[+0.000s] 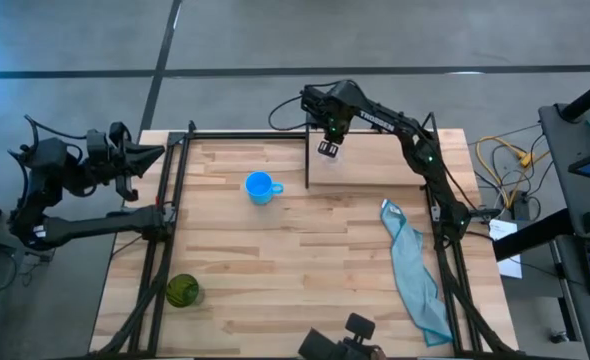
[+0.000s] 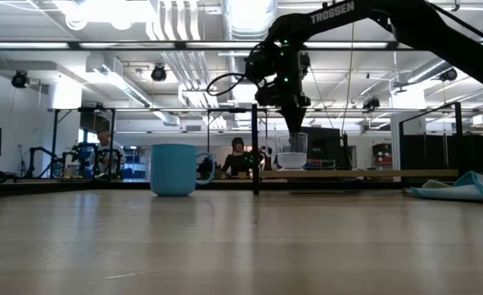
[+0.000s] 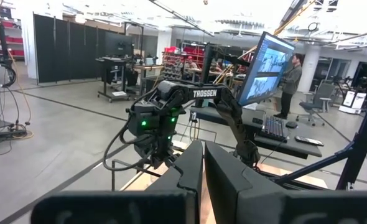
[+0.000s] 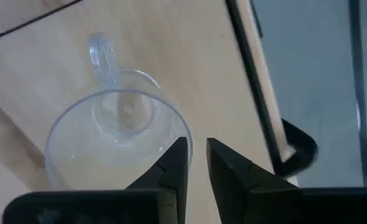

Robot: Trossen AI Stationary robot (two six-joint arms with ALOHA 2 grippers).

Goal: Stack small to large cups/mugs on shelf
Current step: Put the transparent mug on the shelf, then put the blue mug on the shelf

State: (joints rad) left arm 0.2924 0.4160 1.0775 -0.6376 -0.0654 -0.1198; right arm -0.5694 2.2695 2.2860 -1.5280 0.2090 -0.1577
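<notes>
High view shows the dark green cup (image 1: 183, 290) nearest, at the table's front left, the teal cloth (image 1: 413, 270) along the right side, and the blue mug (image 1: 260, 187) mid-table. Farther back, the right gripper (image 4: 195, 163) is just above the rim of the clear cup (image 4: 112, 140) on the shelf, jaws nearly together. Left gripper (image 3: 203, 163), jaws together, waits off the left edge.

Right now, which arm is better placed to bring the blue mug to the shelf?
The right. The right gripper is over the shelf by the clear cup, close to the blue mug. The left gripper waits off the table's left edge.
</notes>
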